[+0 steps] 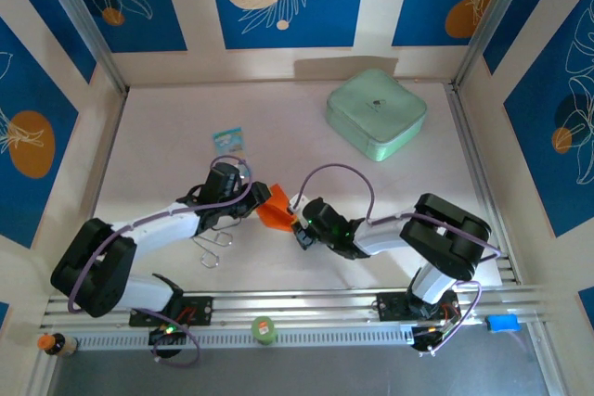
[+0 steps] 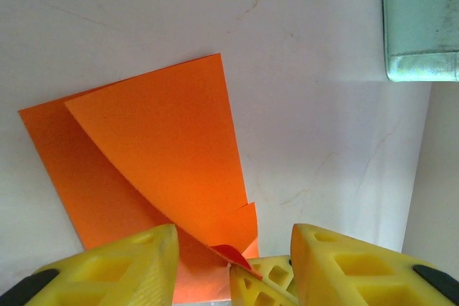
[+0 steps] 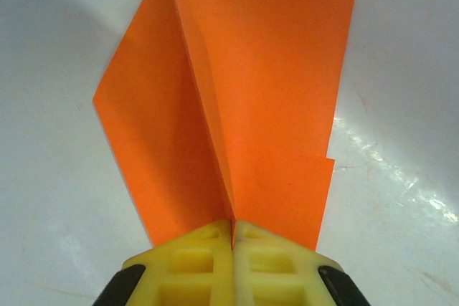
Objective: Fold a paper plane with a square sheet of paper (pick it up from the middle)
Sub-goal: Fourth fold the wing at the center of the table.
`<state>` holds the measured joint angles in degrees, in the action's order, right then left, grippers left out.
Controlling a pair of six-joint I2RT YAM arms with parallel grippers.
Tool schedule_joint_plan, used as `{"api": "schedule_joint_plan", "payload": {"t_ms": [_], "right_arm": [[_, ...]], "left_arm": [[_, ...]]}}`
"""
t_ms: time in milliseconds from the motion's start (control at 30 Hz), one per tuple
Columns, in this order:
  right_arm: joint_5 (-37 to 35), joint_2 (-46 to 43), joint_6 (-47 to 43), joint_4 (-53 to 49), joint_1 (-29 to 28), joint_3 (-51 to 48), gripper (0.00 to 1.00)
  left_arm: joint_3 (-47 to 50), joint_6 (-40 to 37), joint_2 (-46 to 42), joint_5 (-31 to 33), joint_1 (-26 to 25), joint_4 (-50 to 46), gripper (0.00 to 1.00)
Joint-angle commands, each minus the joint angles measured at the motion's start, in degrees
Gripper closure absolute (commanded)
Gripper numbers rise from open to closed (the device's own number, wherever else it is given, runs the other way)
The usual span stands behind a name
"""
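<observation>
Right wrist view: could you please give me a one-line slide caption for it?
Right gripper shut on the folded orange paper, pinching its crease over the white table.

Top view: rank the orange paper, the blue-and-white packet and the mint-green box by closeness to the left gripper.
1. The orange paper, at the fingers of the left gripper, mid-table.
2. The blue-and-white packet, just beyond the gripper, toward the far wall.
3. The mint-green box, at the far right.

High rear overhead camera; both wrist cameras close on orange paper (image 3: 237, 91)
</observation>
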<state>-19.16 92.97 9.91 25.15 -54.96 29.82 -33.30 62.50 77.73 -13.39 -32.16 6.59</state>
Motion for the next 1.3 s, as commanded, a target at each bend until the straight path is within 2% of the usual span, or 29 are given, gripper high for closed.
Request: {"api": "schedule_joint_plan", "payload": {"t_ms": [0,233,500,667,900,967,1067,1267], "right_arm": [[6.18,0.64,3.92,-4.74,2.02,1.58,0.95],[11.9,0.12,8.2,-7.04,5.01,2.0,0.95],[15.77,-0.06,11.16,-5.11,6.74,0.43,0.95],[18.05,0.23,14.05,-4.1,7.92,-0.15,0.95],[19.6,0.3,16.64,-1.99,8.91,-1.27,0.94],[19.22,0.07,16.8,-2.06,8.93,-1.33,0.94],[18.46,-0.24,16.11,-2.25,8.69,-1.22,0.94],[13.47,-1.9,9.2,-4.01,6.55,0.03,0.94]], "left_arm": [[-1.02,-0.72,-0.74,0.82,-0.42,-1.14,0.54],[-0.47,-0.34,-1.17,0.99,-0.44,-0.99,0.54],[-0.54,-0.04,-0.43,0.32,-0.41,-0.36,0.58],[-0.28,0.41,0.55,-0.62,-0.44,1.15,0.68],[-0.29,0.95,3.39,-3.15,-0.79,4.97,0.89],[-0.56,0.68,4.15,-3.82,-0.88,5.85,0.82],[-1.02,0.31,3.98,-3.39,-0.88,5.31,0.62],[-2.41,-0.88,1.72,0.84,-0.88,-2.32,0.35]]}}
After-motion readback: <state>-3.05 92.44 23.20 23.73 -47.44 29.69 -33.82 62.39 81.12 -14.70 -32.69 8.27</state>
